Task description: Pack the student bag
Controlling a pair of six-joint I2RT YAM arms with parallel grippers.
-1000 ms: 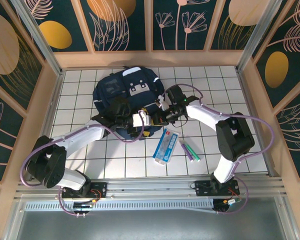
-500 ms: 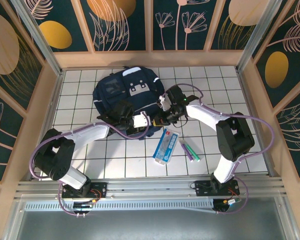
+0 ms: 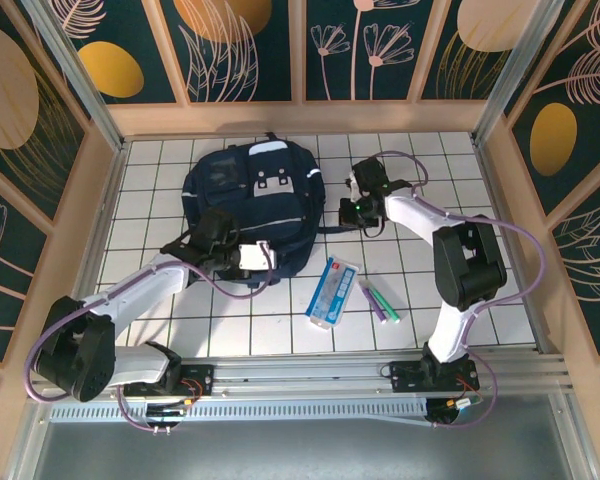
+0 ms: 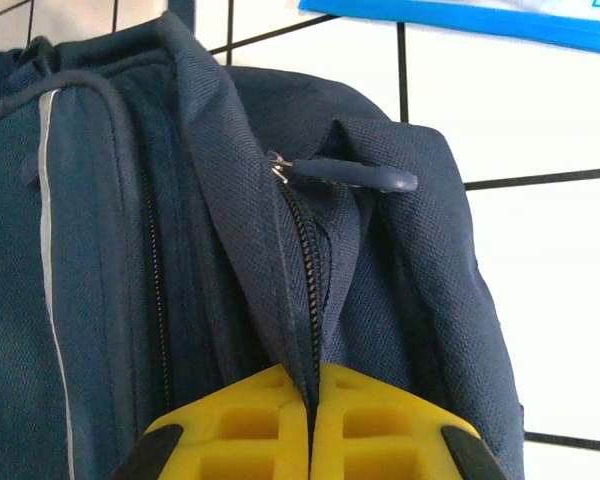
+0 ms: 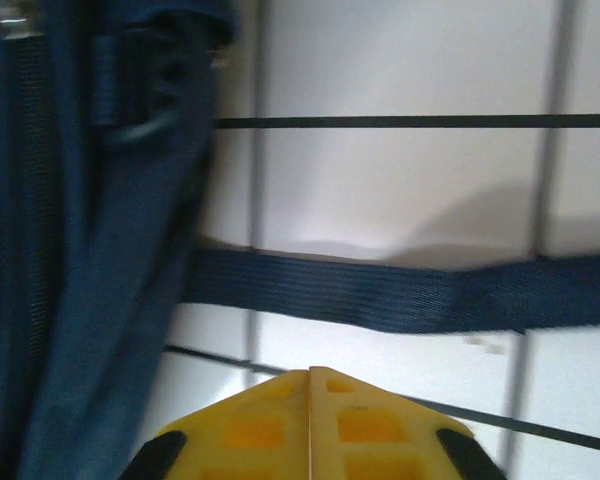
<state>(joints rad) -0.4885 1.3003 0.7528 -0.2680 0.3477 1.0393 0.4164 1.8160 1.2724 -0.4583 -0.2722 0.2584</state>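
The student bag (image 3: pixel 248 200), navy with a light grey buckled flap and white trim, lies face up at the back left of the tiled table. My left gripper (image 3: pixel 267 264) is at the bag's near edge. In the left wrist view its yellow fingers (image 4: pixel 250 425) are shut on the bag's zip seam (image 4: pixel 302 260), with the zip pull (image 4: pixel 352 175) just beyond. My right gripper (image 3: pixel 349 211) hovers beside the bag's right side, shut with nothing in it. Ahead of its fingertips (image 5: pixel 270 420) a dark strap (image 5: pixel 400 296) lies across the tiles, with the bag (image 5: pixel 70 260) on the left.
A blue and white pencil box (image 3: pixel 332 291) lies right of the bag's near corner, with green and purple markers (image 3: pixel 379 300) beside it. The same box edge (image 4: pixel 460 16) shows at the top of the left wrist view. Wooden walls enclose the table.
Both grippers have left the bag's near-right opening. The left one swung back leftward, the right one drew away to the far right. The bag has settled flatter and slightly nearer the front.
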